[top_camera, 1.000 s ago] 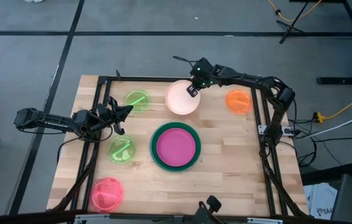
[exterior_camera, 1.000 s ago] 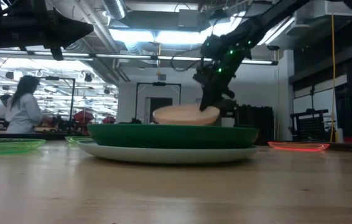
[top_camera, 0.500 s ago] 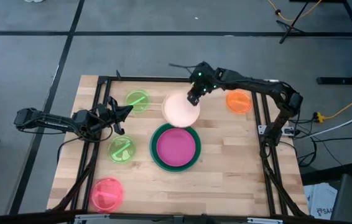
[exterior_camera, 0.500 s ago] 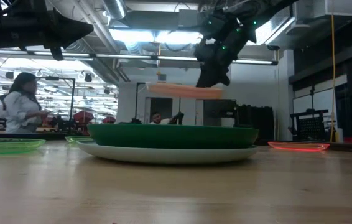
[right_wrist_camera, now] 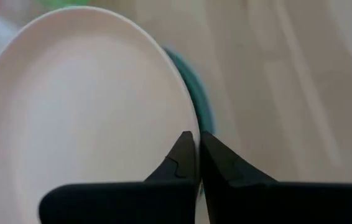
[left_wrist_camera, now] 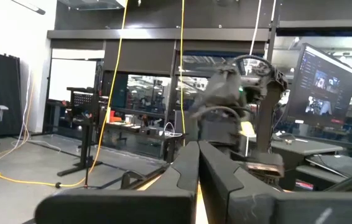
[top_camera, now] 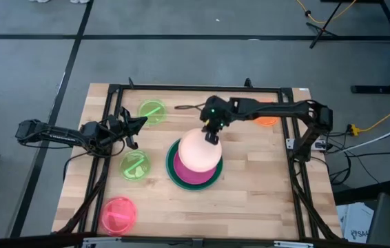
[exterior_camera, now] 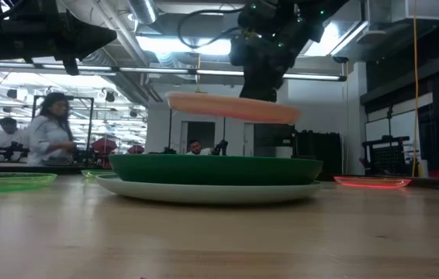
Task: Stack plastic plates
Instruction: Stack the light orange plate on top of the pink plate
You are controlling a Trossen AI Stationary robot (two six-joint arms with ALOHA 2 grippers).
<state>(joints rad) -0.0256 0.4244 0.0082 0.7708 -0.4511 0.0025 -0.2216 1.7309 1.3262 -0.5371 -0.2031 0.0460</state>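
My right gripper [top_camera: 212, 135] is shut on the cream plate [top_camera: 198, 151] and holds it in the air over the stack. The stack is the magenta plate [top_camera: 207, 178] inside the dark green plate [top_camera: 170, 167]. In the low view the green plate [exterior_camera: 216, 167] sits on a pale larger plate [exterior_camera: 204, 192]. My left gripper [top_camera: 137, 124] is shut and empty. It hovers near the table's left side, between the two lime green plates [top_camera: 153, 110] [top_camera: 135, 165]. A pink plate [top_camera: 118, 213] lies at the near left. The orange plate [top_camera: 269, 120] lies far right, partly hidden by the right arm. My right gripper pinches the cream plate's rim [right_wrist_camera: 190, 122] between its two fingers, on the plate's far edge. The fingers come slanting down from the far right side. The plate [exterior_camera: 231, 107] is lifted clear, nearly level, above the green plate.
A black frame [top_camera: 112, 103] runs along the table's left, far and right edges. Bare wood [top_camera: 264, 186] lies to the right and near side of the stack. People move in the room behind the table [exterior_camera: 49, 136].
My right gripper has carried the cream plate from the table's far side toward the near edge and upward. The plate rose clear of the table and now hangs over the green and magenta stack. The gripper has stayed shut on its rim.
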